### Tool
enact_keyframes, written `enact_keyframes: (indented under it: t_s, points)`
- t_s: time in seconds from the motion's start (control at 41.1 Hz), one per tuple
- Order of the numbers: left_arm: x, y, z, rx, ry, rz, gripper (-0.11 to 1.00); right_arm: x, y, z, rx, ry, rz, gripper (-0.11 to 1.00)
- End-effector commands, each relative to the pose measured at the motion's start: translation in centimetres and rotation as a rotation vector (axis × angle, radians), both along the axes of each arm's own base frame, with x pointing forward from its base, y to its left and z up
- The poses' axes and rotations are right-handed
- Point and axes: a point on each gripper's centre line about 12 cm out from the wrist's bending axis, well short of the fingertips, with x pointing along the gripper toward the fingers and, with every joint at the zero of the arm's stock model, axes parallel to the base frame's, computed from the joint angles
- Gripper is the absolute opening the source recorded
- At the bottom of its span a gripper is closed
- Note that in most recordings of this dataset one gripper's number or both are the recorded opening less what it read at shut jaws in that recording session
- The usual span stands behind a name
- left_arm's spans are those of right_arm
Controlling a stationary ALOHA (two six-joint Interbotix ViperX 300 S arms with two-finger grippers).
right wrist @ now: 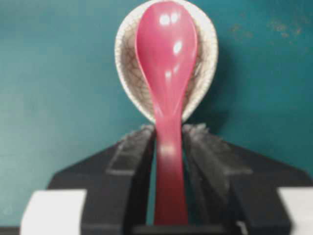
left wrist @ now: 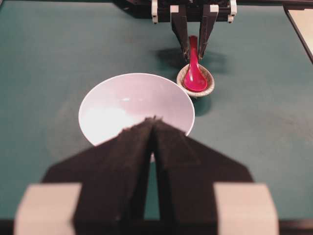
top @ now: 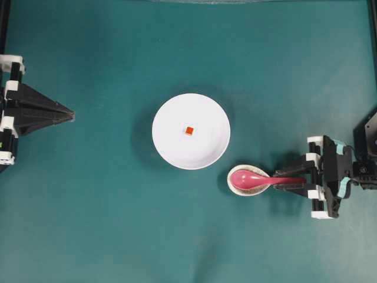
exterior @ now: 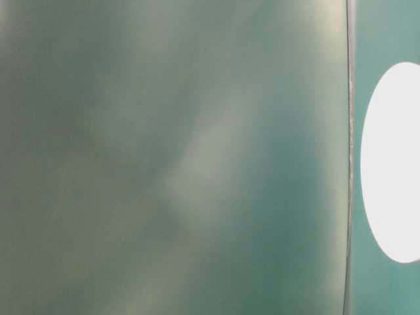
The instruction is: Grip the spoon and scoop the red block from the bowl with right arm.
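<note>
The spoon [top: 259,179] lay with its pink-red scoop in a small speckled dish [top: 238,187] and its straight handle pointing away from the bowl [top: 171,150], toward the right arm. In the right wrist view, the handle ran straight back between the two black fingers [right wrist: 132,156] of the right end effector [top: 290,180]. The fingers stood close along both sides of the handle, with a thin sliver of green table showing on the left, so the pictures did not settle whether they had clamped the handle or merely flanked it.

The speckled dish sat just beside the lower right edge of the large white bowl, close but not touching it. The red block [top: 189,130] rested near the middle of the bowl, apart from the spoon.

The left end effector [top: 68,114] was at the left edge of the green table [top: 106,224], well apart from the bowl, with its pointed fingers drawn together to a tip and holding nothing. Its wrist camera looked across the bowl toward the spoon and the right arm beyond.

The table-level view was a green blur with part of a white oval at its right edge.
</note>
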Motion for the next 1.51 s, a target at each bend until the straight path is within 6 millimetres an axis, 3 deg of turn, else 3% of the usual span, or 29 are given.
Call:
enact_keyframes:
  t_s: [0.0,0.268,0.73,1.144,1.484]
  points:
    - [0.2,0.0,0.4,0.001,-0.008,-0.002,0.01,0.2,0.1,0.4,0.004,-0.023,-0.001,0.35]
    - [0.2,0.0,0.3,0.000,-0.005,0.000,0.01,0.2,0.0,0.5,0.000,-0.041,-0.005,0.25]
    - [0.2,0.0,0.3,0.003,-0.005,-0.002,0.01,0.5,0.1,1.3,0.017,-0.069,-0.006,0.25]
    - [0.2,0.0,0.4,0.003,-0.011,0.000,0.01,2.1,-1.8,6.2,0.030,-0.242,-0.073,0.25]
    - [0.2,0.0,0.4,0.001,-0.006,-0.002,0.01,5.4,-4.3,11.9,-0.008,-0.279,-0.102,0.25]
